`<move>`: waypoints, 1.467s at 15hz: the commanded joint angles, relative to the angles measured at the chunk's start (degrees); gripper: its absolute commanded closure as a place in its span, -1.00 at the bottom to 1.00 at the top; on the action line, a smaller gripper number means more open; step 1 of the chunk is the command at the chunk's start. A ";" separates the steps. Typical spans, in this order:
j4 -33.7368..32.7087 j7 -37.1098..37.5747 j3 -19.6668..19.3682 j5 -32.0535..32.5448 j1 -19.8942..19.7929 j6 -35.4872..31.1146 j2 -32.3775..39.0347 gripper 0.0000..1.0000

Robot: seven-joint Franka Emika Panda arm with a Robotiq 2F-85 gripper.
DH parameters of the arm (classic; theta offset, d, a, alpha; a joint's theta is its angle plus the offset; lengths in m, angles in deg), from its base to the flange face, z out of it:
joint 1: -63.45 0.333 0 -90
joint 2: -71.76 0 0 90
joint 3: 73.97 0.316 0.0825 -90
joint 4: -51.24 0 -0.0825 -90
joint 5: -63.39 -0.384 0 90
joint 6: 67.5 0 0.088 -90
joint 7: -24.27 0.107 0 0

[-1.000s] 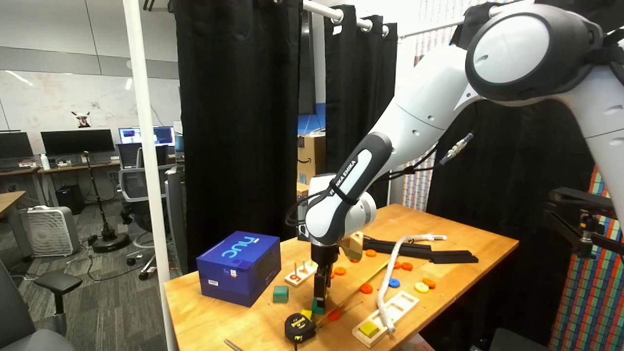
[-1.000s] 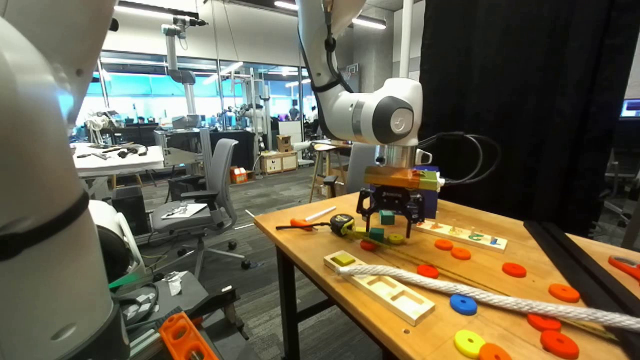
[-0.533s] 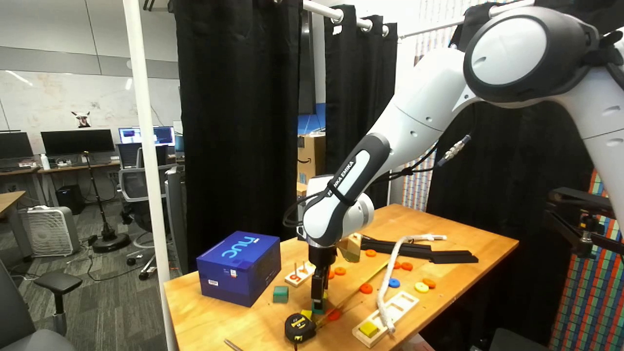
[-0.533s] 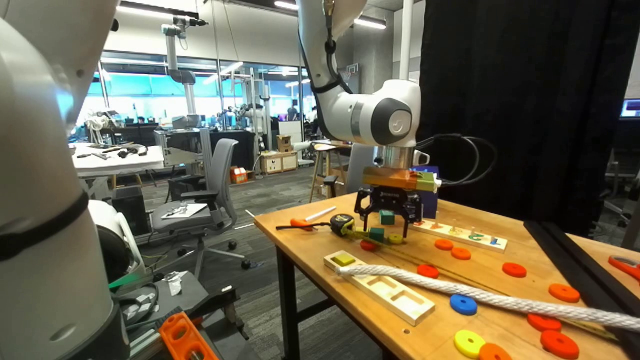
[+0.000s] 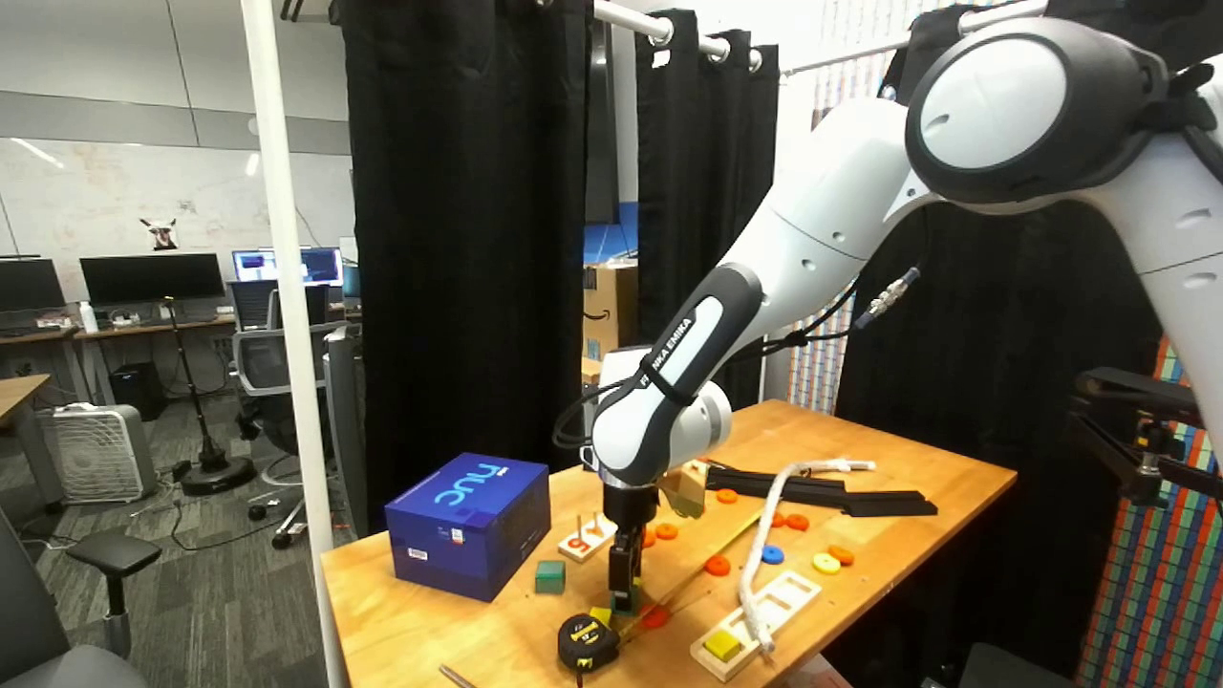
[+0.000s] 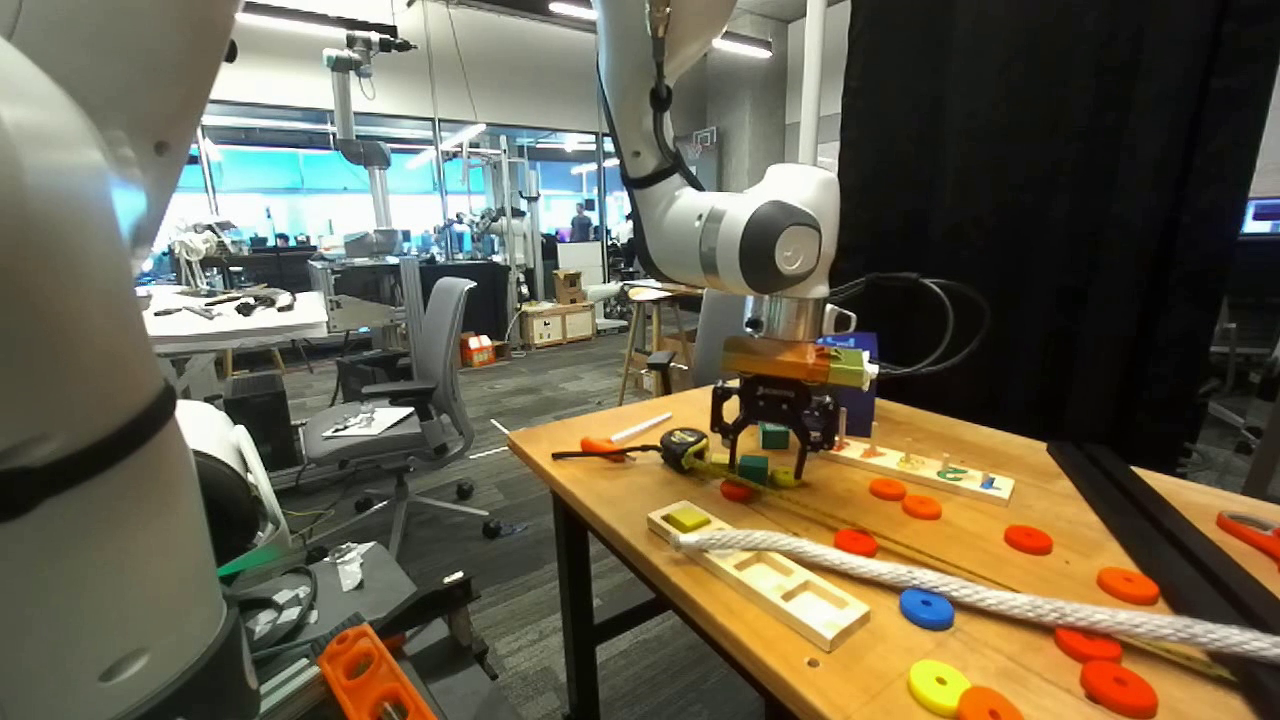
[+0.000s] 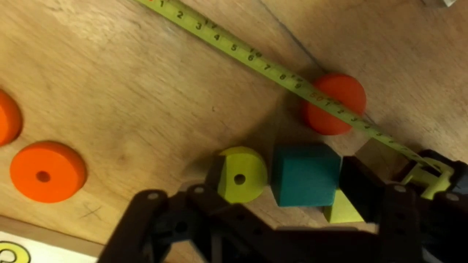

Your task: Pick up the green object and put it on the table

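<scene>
A green cube (image 7: 307, 179) sits on the wooden table (image 6: 612, 492) between my gripper's fingers; it also shows in an exterior view (image 6: 753, 469). My gripper (image 7: 282, 174) is low over the table, pointing down and partly open. In the wrist view, its right finger is against or very close to the cube's right side. Its left finger is at the edge of a yellow-green disc (image 7: 244, 177), which also lies between the fingers, a narrow gap from the cube. A second green cube (image 5: 550, 577) stands apart, nearer the blue box; it also shows in an exterior view (image 6: 774, 434).
A yellow block (image 7: 343, 210) sits beside the cube, under the right finger. A tape measure (image 5: 587, 642) with its blade out and a red disc (image 7: 334, 104) lie close by. A blue box (image 5: 468, 526), a white rope (image 6: 900, 575) and wooden trays (image 6: 790, 590) are farther off.
My gripper has stayed low around the cube. Its fingers have come closer together, and the yellow-green disc has shifted slightly toward the cube.
</scene>
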 commanded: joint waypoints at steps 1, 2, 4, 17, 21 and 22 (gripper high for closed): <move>-1.06 0.04 0.93 -0.91 -0.75 -0.52 0.61 -0.02; -1.07 0.15 0.89 -0.88 -0.71 -0.59 0.53 0.17; -1.01 0.46 0.78 -0.74 -0.57 -0.61 0.35 0.46; 8.18 5.86 0.26 -3.42 -0.94 -0.37 -10.42 0.49; 13.38 10.27 -0.97 -6.86 -0.61 1.89 -15.93 0.49; 14.50 11.36 -1.33 -7.96 -0.51 2.58 -17.02 0.49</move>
